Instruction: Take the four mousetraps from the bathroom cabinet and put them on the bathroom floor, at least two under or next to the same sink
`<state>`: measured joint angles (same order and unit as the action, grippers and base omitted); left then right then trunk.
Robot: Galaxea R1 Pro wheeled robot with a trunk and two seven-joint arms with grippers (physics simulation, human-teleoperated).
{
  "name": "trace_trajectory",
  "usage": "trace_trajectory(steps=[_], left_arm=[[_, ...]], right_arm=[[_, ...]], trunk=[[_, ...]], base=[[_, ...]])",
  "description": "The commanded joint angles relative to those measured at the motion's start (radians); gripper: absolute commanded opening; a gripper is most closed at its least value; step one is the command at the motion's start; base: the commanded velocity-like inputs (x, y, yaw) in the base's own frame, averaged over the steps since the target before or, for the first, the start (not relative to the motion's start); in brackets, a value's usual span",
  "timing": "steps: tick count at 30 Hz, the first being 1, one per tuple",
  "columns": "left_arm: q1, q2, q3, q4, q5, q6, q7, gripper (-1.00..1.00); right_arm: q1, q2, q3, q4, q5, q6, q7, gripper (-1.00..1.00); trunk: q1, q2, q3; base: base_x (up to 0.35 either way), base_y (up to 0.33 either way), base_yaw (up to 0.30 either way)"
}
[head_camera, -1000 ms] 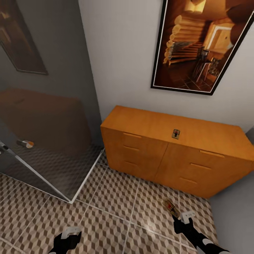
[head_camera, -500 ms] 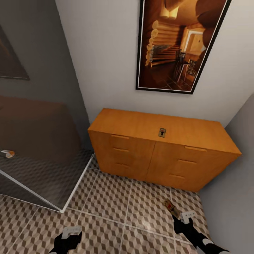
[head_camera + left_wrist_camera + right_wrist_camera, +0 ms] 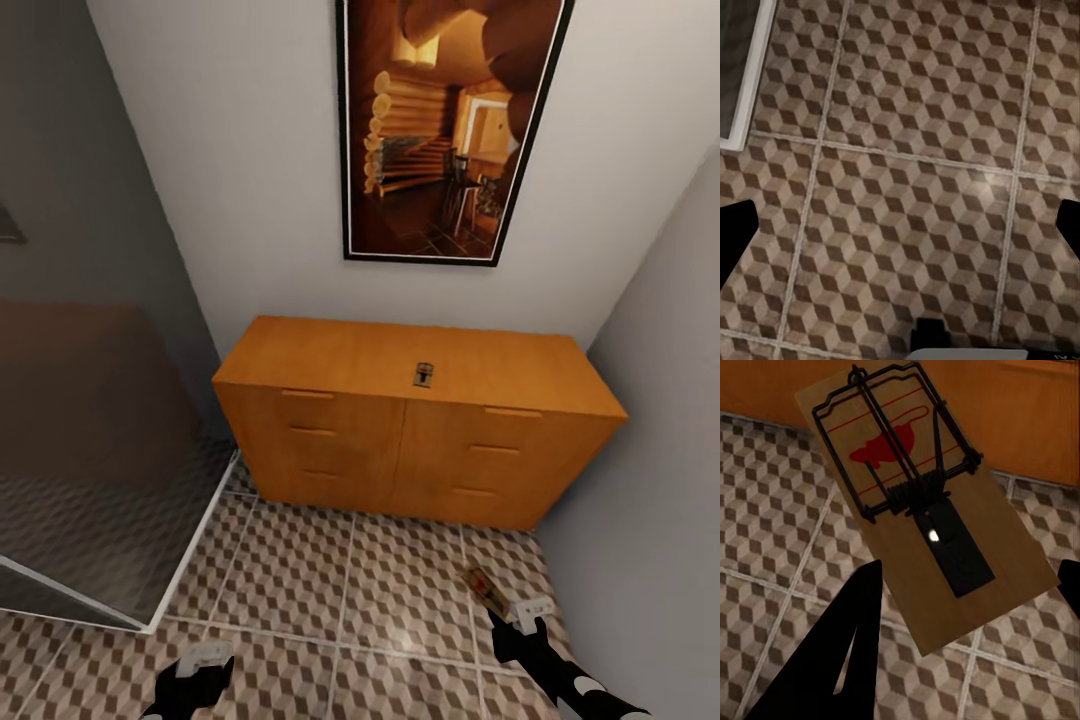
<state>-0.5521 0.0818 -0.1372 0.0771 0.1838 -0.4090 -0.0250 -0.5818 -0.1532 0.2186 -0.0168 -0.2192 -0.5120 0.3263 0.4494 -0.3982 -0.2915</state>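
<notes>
Right gripper [image 3: 513,622] clamped on a mousetrap [image 3: 487,590]: flat wooden board, dark wire spring and bar, red mouse print. Its long axis runs on from the fingertips, tilted up and away toward the cabinet [image 3: 410,435]. Right arm low, reaching forward. Left gripper [image 3: 203,660] low, fingers apart, nothing between them, hovering above the bathroom floor [image 3: 900,172], cube-pattern tiles, pale grout. Ahead, the orange-brown cabinet, flat drawer fronts, carries a second mousetrap [image 3: 423,375] on top, long axis front-to-back. Framed picture [image 3: 445,130] on the wall above.

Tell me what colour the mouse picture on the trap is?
Red, on the trap; clearest in the right wrist view.
</notes>
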Motion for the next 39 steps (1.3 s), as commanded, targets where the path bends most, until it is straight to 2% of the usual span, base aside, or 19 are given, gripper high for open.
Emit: trace_trajectory(steps=[1, 29, 39], left_arm=[[-0.002, 0.0, -0.009, 0.004, 0.009, -0.007, -0.002, 1.0], [-0.002, -0.001, -0.009, 0.004, 0.009, -0.007, -0.002, 1.0], [-0.002, -0.001, -0.009, 0.004, 0.009, -0.007, -0.002, 1.0]], right_arm=[[-0.001, 0.0, 0.005, 0.001, -0.013, -0.002, 0.009, -1.0], [-0.001, 0.0, 0.005, 0.001, -0.012, -0.002, 0.009, -1.0], [-0.001, 0.001, 0.005, 0.001, -0.012, -0.002, 0.008, -1.0]], trunk=[[0.001, -0.002, -0.001], [0.001, -0.002, 0.031], [0.001, -0.002, 0.033]], base=[[0.0, 0.0, -0.224], [0.0, 0.0, -0.223], [0.0, 0.0, -0.034]])
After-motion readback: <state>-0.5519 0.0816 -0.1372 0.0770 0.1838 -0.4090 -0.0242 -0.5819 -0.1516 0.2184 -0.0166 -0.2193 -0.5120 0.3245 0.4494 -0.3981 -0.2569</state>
